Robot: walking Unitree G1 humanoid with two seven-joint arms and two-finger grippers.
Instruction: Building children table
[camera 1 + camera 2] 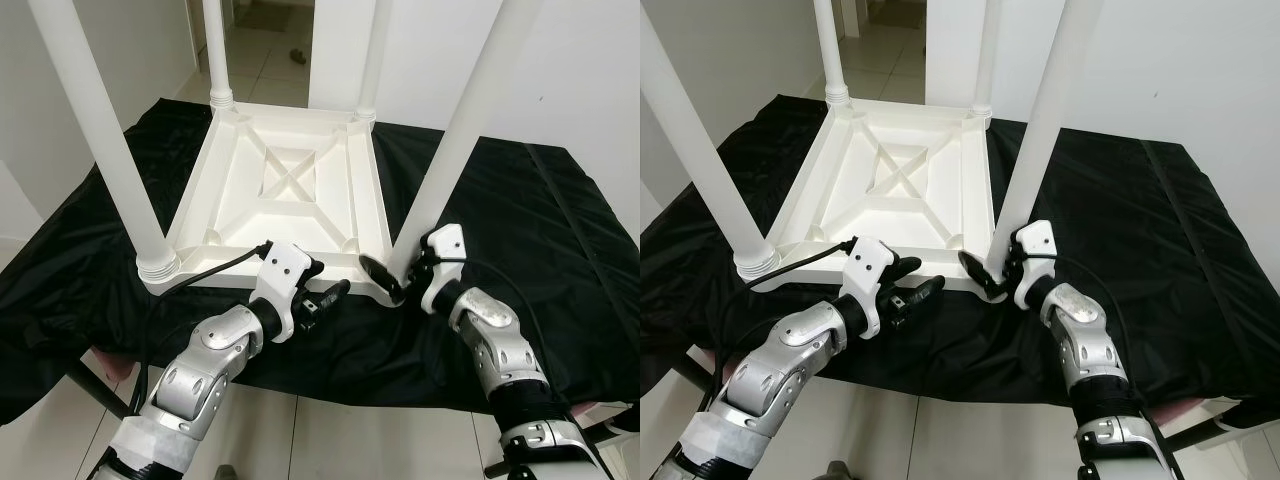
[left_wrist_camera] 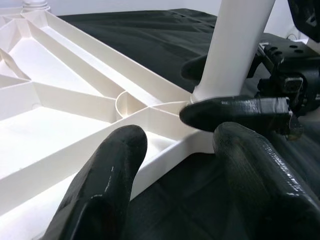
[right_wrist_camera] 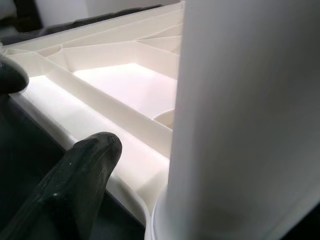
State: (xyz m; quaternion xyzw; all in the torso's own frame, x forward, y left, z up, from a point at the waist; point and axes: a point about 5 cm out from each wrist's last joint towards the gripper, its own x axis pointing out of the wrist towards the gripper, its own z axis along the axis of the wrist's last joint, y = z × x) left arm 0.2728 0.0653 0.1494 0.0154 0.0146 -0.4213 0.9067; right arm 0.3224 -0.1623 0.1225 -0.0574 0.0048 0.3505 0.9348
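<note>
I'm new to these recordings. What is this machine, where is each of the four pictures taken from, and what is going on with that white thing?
It is a humanoid robot with two silver arms ending in black two-finger grippers. Two pictures come from cameras in its head, looking down; the other two from cameras on its wrists. A white children's table lies upside down on a black cloth, four legs pointing up. The right gripper has its fingers around the base of the near right leg. The left gripper is open, empty, beside the table's near edge.
</note>
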